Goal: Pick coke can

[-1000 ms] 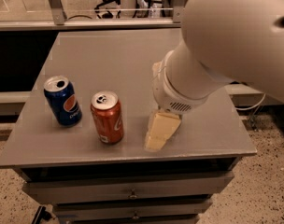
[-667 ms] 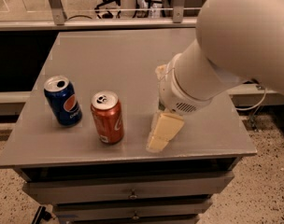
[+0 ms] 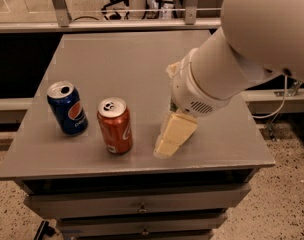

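Note:
The coke can (image 3: pixel 115 126), red-orange with a silver top and a small white label patch, stands upright near the front edge of the grey table (image 3: pixel 117 59). My gripper (image 3: pixel 168 143) is pale yellow and points down at the table just to the right of the can, about a can's width away and not touching it. The large white arm (image 3: pixel 227 69) reaches in from the upper right and hides the gripper's upper part.
A blue Pepsi can (image 3: pixel 68 108) stands upright to the left of the coke can. The table is the top of a drawer cabinet (image 3: pixel 142 209). A metal rail (image 3: pixel 142 11) and cables lie behind it. Speckled floor lies to the right.
The arm's bulk has shifted to the right and slightly back. The gripper's tip stays at almost the same spot beside the coke can. Neither can has moved.

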